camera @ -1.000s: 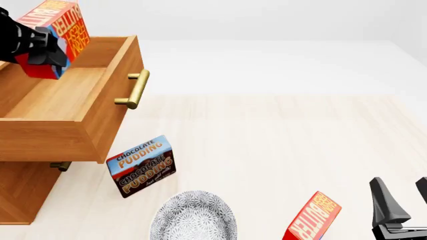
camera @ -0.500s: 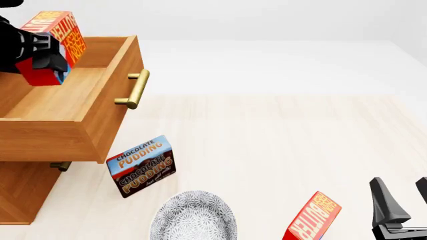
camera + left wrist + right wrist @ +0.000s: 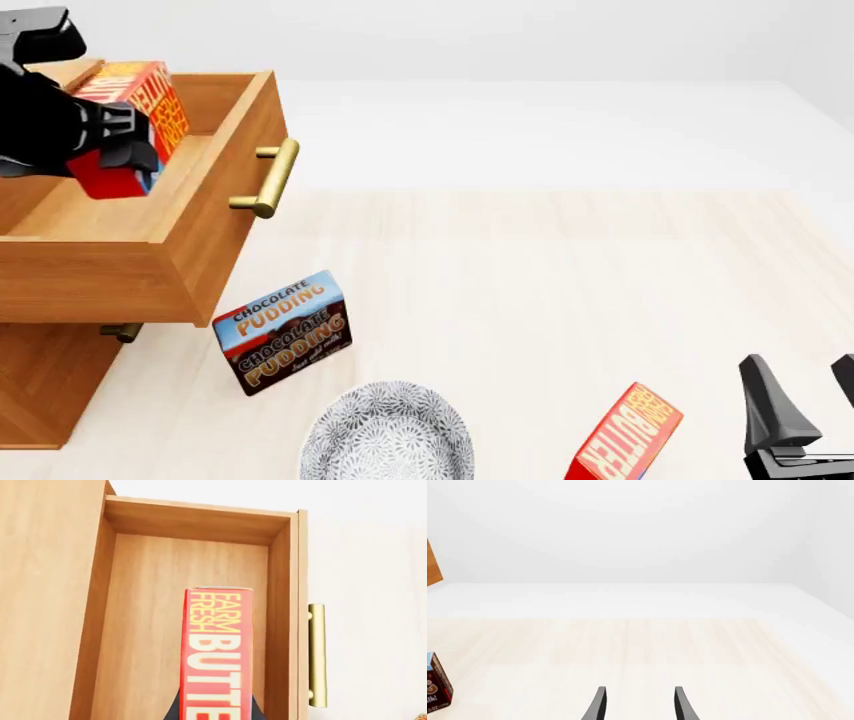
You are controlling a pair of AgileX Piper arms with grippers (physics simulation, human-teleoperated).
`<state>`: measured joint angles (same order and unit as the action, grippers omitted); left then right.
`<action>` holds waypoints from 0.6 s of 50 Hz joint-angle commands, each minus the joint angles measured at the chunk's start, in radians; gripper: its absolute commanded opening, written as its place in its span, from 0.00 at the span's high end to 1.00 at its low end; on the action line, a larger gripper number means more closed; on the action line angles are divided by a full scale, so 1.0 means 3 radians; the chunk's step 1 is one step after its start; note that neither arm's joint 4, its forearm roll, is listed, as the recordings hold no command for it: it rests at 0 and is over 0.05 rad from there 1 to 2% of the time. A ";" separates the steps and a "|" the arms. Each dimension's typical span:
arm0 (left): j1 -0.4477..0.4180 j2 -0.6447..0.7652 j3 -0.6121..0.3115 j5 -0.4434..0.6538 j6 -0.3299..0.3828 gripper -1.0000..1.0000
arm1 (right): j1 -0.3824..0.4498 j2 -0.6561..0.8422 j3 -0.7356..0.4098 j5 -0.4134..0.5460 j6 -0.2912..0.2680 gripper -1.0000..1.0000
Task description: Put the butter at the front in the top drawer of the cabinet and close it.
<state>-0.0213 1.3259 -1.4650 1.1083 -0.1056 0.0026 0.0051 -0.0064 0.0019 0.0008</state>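
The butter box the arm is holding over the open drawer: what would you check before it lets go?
1. Top drawer pulled open: ok.
2. Left gripper shut on the butter: ok.
3. Butter over the drawer's inside, within its walls, per the left wrist view: ok.
4. Drawer floor under it bare: ok where visible.
5. Butter low enough to drop safely: cannot tell.
6. Right gripper open and away from the cabinet: ok.

Two butter boxes are counted: one [image 3: 134, 125] held above the open drawer [image 3: 214, 215], the other [image 3: 625, 437] at the near edge of the table [image 3: 561, 290]. One chocolate pudding box [image 3: 283, 332] is seen, and one patterned bowl [image 3: 387, 435]. One cabinet [image 3: 47, 380] is present, with two brass handles [image 3: 271, 178] visible. Two hands are counted, left [image 3: 114, 135] and right [image 3: 801, 400].
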 commanded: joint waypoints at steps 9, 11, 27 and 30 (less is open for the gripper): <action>0.0059 0.0002 0.0196 -0.0265 0.0064 1.00 | -0.0002 -0.0004 0.0002 0.0001 -0.0001 0.00; 0.0073 0.0008 0.0194 -0.0261 0.0074 1.00 | -0.0001 -0.0004 0.0002 0.0001 0.0000 0.00; 0.0091 0.0051 0.0327 -0.0369 0.0069 1.00 | -0.0001 -0.0004 0.0002 0.0001 0.0000 0.00; 0.0090 0.0052 0.0353 -0.0376 0.0079 1.00 | -0.0001 -0.0004 0.0002 0.0001 -0.0001 0.00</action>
<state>-0.0001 1.3509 -1.3692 1.0116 -0.1043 0.0026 0.0052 -0.0064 0.0020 0.0008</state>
